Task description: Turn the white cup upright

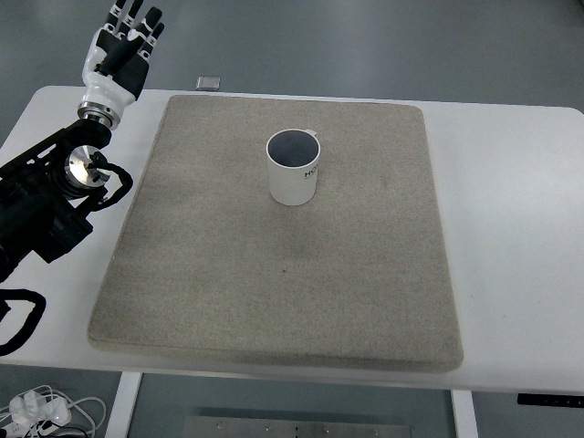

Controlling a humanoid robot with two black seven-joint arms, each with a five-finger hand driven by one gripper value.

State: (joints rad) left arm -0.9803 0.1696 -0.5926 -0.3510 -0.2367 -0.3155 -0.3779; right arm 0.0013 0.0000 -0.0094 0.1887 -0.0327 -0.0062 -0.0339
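White cup (293, 169) upright on grey mat (274, 274), open mouth up, standing far of mat centre, slightly right of the mat's middle line. Plain white wall, dark grey-blue inside, thin white rim. Small tab or notch sticking up at far-right of rim; hard to tell what. Dark print running horizontally at right side of wall, looks like 'HO'. Faint shadow under base. Nothing touching cup.

Mat rectangular, coarse grey-beige fabric, rounded corners, covering most of white table (511, 237). Some darker smudges near centre.

Left hand (123, 50) far left, past table's far-left corner, well apart from cup. White palm shell, black fingers stretched out and a bit spread, pointing far, holding nothing. Black forearm (46, 205) with round silver joint running along left edge over table, off the mat. Black cable loop at near left edge.

Small dark flat object (208, 83) on floor just beyond far edge of table. White cables (41, 411) on floor at near left, below table. Grey floor all round.
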